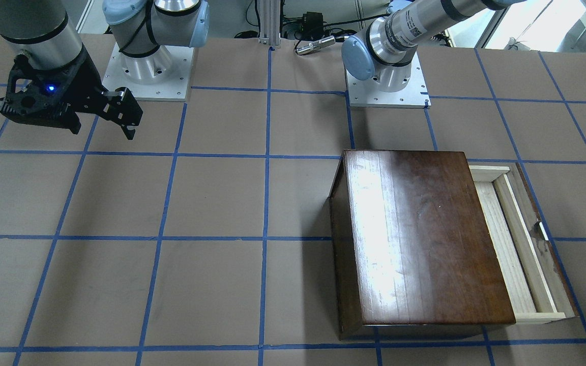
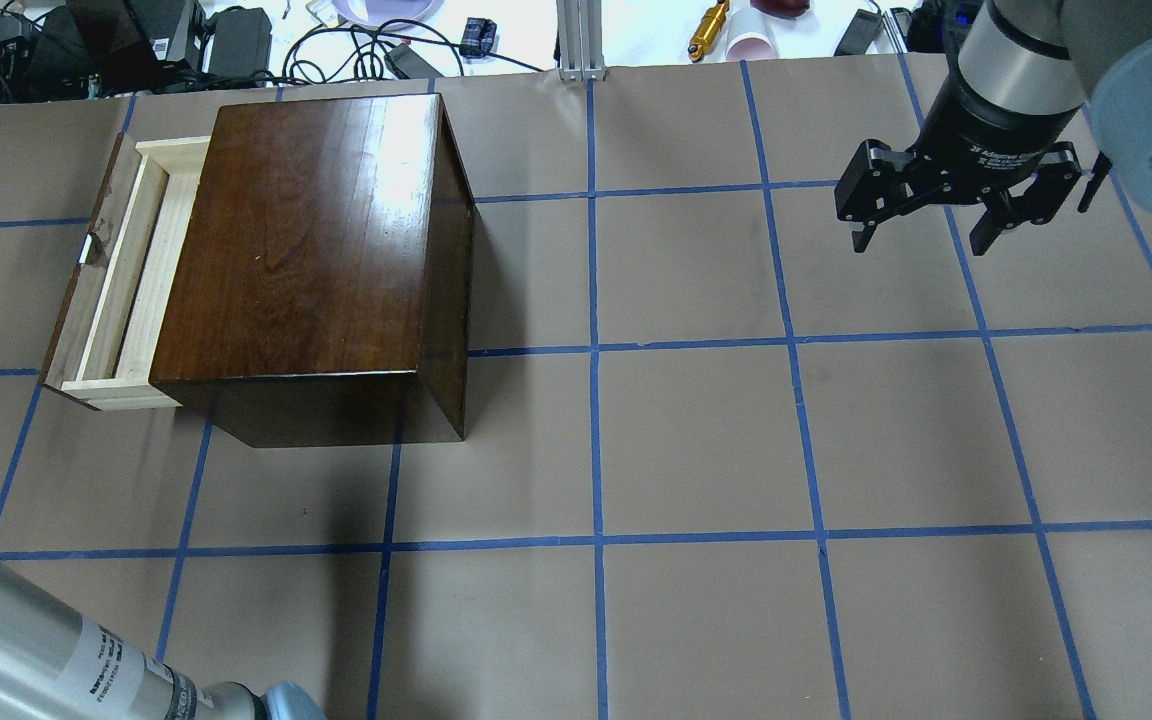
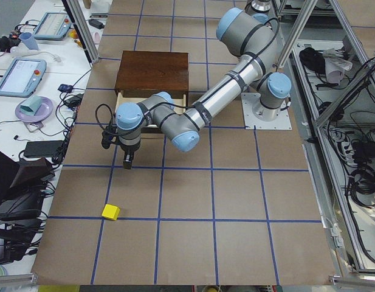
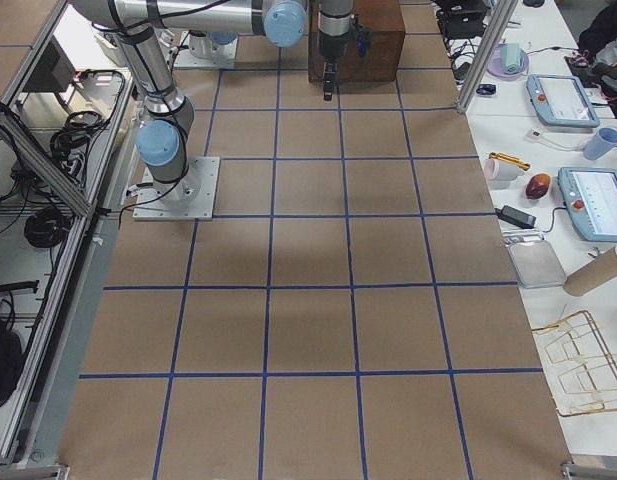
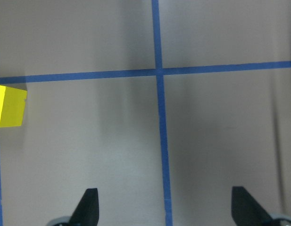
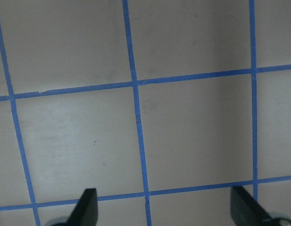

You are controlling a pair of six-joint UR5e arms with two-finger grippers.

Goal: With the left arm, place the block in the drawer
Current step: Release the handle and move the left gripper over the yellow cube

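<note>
One block (image 5: 10, 106) lies cut off — at the left wrist view's edge.

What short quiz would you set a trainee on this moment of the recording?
1. Fill in: the left gripper and the right gripper both stand ___, holding nothing.
2. True or false: the drawer is pulled out of the wooden box.
3. Where is the block? A) in the drawer; B) on the table, apart from the box; C) between the left gripper's fingers.

Key: 1 open; 2 true; 3 B.
</note>
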